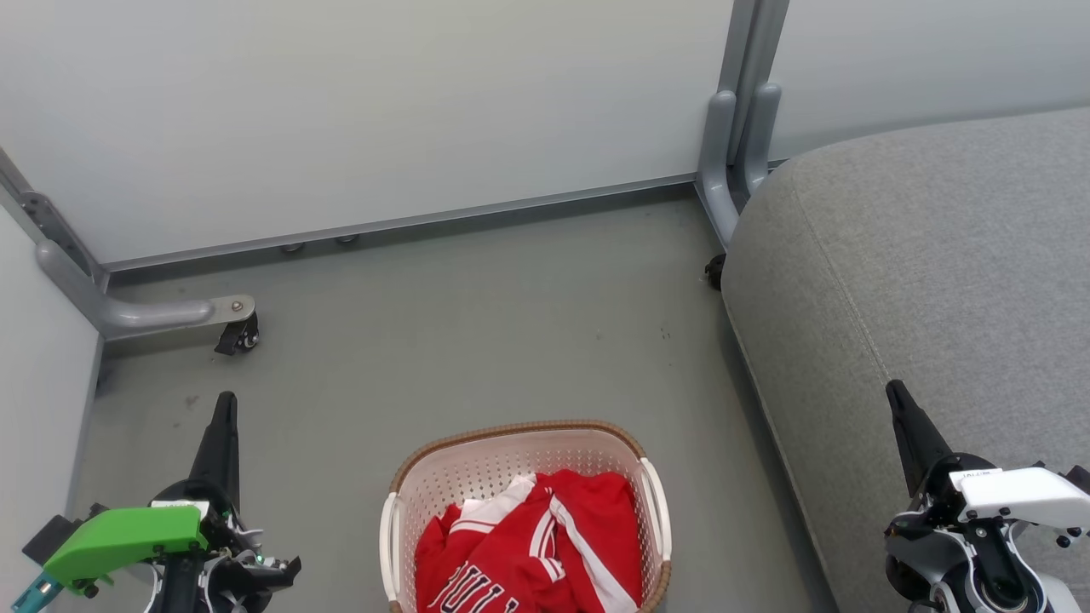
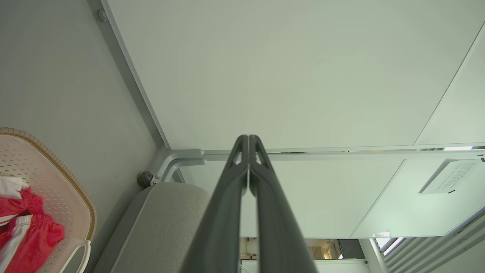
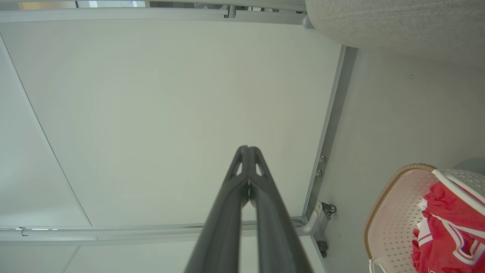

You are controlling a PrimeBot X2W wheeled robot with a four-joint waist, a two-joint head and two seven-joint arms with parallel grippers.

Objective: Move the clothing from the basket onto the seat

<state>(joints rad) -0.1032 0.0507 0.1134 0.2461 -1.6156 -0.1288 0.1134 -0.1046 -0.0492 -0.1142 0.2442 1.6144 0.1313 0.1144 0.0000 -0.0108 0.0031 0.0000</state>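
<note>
Both pairs of fingers were clenched tip to tip and grasped nothing. The left gripper [image 1: 226, 404] stood over the floor [image 1: 477, 323] to the left of the basket [image 1: 511, 428], and the right gripper [image 1: 894, 390] stood over the near edge of the seat [image 1: 937, 255]. The red clothing [image 1: 536, 545] lay crumpled inside the basket, none of it on the seat, so the transfer appeared not yet begun. Probable faults from here: the jersey [image 1: 473, 587] and the white-striped garment [image 1: 596, 528] lay tangled, so a pinch on one could drag the other out and drop it on the floor between basket and seat. Fabric caught in the perforated wall could lift or tip the light basket. A descent with the fingers clenched would press into the cloth rather than take it. The wrist views confirmed contact along the fingertips – the head view presented each pair as a single dark spike and left this unresolved. The head view gave the jersey's lettering and the basket's position just beside the seat. The left wrist view added a paper notice [image 2: 451, 176] on a far partition panel.
</note>
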